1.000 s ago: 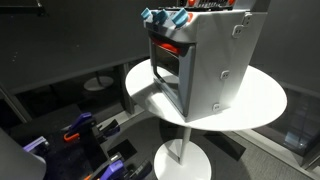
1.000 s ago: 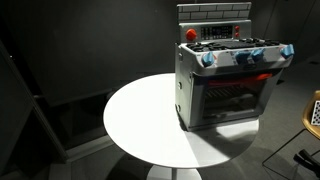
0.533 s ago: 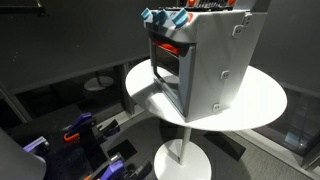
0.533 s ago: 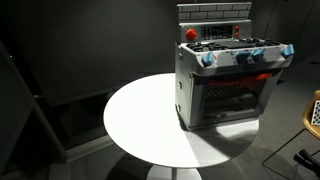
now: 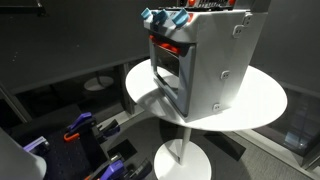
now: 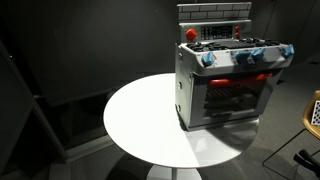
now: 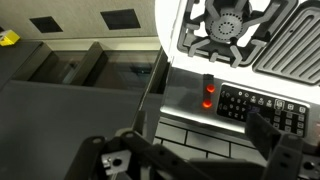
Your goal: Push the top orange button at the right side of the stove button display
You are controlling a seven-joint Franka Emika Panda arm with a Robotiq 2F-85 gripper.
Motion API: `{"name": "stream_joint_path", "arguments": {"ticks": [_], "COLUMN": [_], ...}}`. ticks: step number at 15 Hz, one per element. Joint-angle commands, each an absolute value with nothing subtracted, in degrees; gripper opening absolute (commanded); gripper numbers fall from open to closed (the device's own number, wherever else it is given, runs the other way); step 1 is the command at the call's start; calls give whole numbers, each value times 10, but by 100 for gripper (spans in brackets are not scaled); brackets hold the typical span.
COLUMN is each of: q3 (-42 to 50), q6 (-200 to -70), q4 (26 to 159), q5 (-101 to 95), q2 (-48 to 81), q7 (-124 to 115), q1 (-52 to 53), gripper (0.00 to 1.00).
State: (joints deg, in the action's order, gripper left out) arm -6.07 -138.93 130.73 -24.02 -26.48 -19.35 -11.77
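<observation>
The grey toy stove (image 5: 215, 60) stands on a round white table (image 5: 260, 100) in both exterior views (image 6: 225, 95), with blue knobs (image 6: 240, 57) along its top front. In the wrist view I look down on its burner grates (image 7: 230, 30) and back panel. Two orange buttons sit one above the other on that panel (image 7: 208, 80) (image 7: 207, 100), next to the dark button display (image 7: 262, 105). My gripper (image 7: 195, 140) hovers above the panel, jaws open and empty, not touching it. The gripper is out of frame in both exterior views.
The table (image 6: 140, 120) has bare surface beside the stove. Purple and orange clamps sit on the edge of a black stand, and a round base (image 5: 98, 83) is on the dark floor. A wooden piece (image 6: 313, 112) stands at the frame edge.
</observation>
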Motion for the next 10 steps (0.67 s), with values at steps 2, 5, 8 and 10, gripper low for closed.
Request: {"name": "stream_joint_path", "arguments": {"ticks": [2, 5, 8, 10], "q3": [-62, -60, -58, -53], "q6": [-1430, -1442, -1449, -1451], "q4": [1297, 1292, 1283, 1276], "q5": [-266, -267, -276, -282], "q2": [-219, -188, -158, -141], "q7": [-242, -260, -281, -293], "q1": [-144, -151, -157, -157], "gripper": [100, 100, 100, 100]}}
